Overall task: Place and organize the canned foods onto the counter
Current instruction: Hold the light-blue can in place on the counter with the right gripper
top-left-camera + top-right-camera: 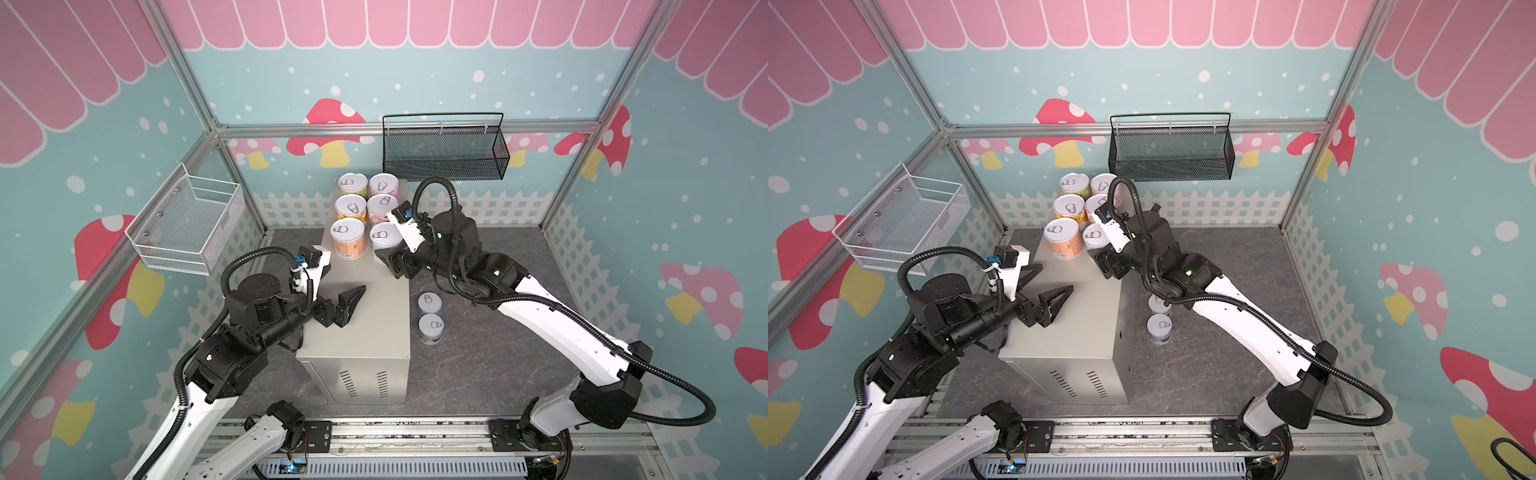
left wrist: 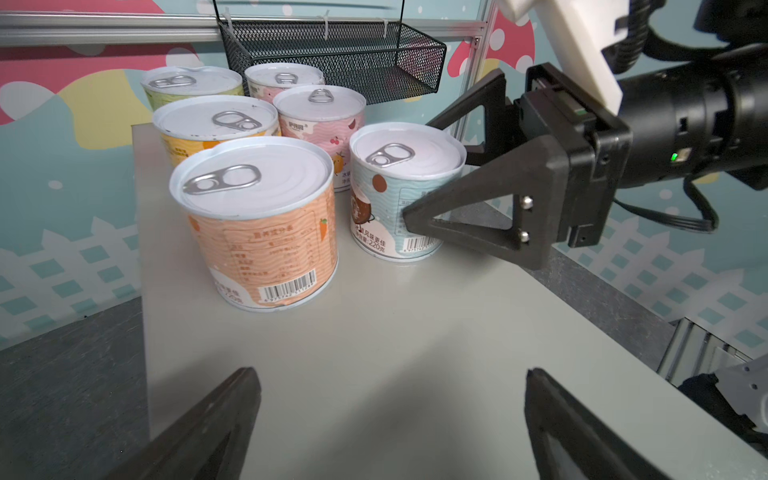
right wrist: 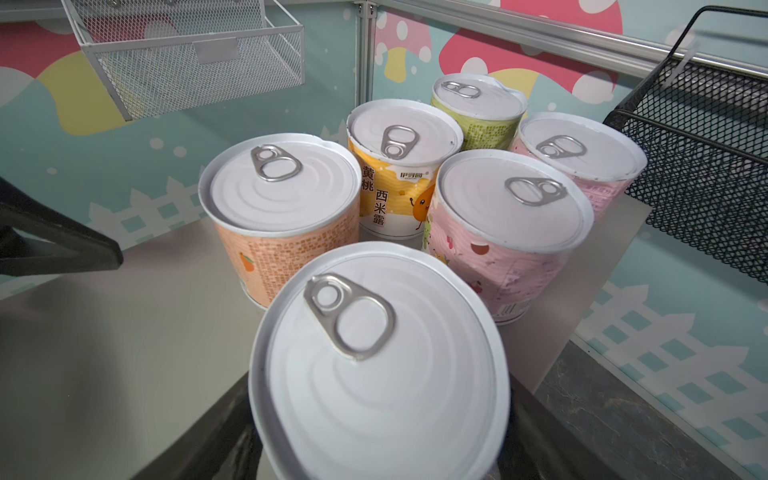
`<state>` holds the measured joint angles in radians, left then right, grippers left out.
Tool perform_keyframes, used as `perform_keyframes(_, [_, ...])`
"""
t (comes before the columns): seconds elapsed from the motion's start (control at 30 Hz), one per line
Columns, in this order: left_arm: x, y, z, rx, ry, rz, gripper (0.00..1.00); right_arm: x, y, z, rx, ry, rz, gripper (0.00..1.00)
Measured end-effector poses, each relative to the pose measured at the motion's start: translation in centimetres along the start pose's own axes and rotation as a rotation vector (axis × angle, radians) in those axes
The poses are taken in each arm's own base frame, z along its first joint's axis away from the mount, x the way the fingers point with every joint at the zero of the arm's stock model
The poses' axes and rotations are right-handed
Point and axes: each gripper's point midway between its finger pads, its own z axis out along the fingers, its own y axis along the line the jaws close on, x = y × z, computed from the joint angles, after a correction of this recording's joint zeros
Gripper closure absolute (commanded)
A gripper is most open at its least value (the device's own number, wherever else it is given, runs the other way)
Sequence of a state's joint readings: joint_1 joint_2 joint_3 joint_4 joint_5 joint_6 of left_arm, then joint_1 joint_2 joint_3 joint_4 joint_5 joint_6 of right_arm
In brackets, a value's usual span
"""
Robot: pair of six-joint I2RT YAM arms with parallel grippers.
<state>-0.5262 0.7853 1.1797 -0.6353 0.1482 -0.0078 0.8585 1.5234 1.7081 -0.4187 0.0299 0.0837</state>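
Six cans up on the surface (image 1: 374,324)! Right end effector (image 2: 417,170) straddles the light blue can (image 2: 390,199), clamped or loose I cannot tell; five other cans (image 3: 511,208) crowd just beyond it. Left end effector (image 1: 1055,276) spread, empty. Two cans (image 1: 431,328) wait on the floor (image 1: 478,365), in front of and below the right end effector.

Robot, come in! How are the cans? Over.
Left pincer open above counter. Right pincer around light blue can, grip unclear. Five other cans on counter, two cans down beside it. Nothing blocking.

Six cans (image 1: 351,208) atop counter (image 1: 374,316) — upright, two cans (image 1: 430,328) beside
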Motion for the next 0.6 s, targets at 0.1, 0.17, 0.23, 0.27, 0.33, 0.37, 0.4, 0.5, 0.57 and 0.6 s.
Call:
perform_keyframes(0.1, [0.09,-0.26,-0.06,0.011,0.003,0.006,0.0,-0.03,0.01,0.06,0.0,-0.004,0.001,0.23])
perform_keyframes(0.17, [0.09,-0.29,-0.05,0.012,0.003,0.01,0.0,-0.1,0.01,0.1,0.0,-0.008,0.001,0.24])
perform_keyframes(0.23, [0.09,-0.3,-0.05,0.013,0.003,0.014,0.0,-0.11,0.0,0.1,0.0,-0.009,0.001,0.24])
perform_keyframes(0.27, [0.07,-0.31,-0.09,0.013,0.002,0.015,0.0,-0.12,-0.01,0.1,0.001,-0.01,0.001,0.24])
perform_keyframes(0.33, [0.02,-0.32,-0.16,0.013,-0.001,0.015,0.0,-0.14,-0.05,0.1,0.003,-0.01,0.001,0.24])
perform_keyframes(0.37, [0.01,-0.33,-0.19,0.013,-0.001,0.015,0.0,-0.14,-0.07,0.1,0.005,-0.01,0.001,0.24])
perform_keyframes(0.4, [-0.02,-0.33,-0.24,0.013,-0.003,0.016,0.0,-0.15,-0.09,0.1,0.005,-0.011,0.001,0.24])
perform_keyframes(0.5, [-0.07,-0.38,-0.34,0.014,-0.006,0.016,0.0,-0.15,-0.14,0.15,0.009,-0.011,0.0,0.25])
perform_keyframes(0.57, [-0.08,-0.43,-0.35,0.016,-0.006,0.017,0.0,-0.18,-0.21,0.21,0.013,-0.013,0.0,0.25])
perform_keyframes(0.6, [-0.08,-0.44,-0.36,0.016,-0.007,0.018,0.0,-0.17,-0.26,0.26,0.016,-0.013,0.0,0.24])
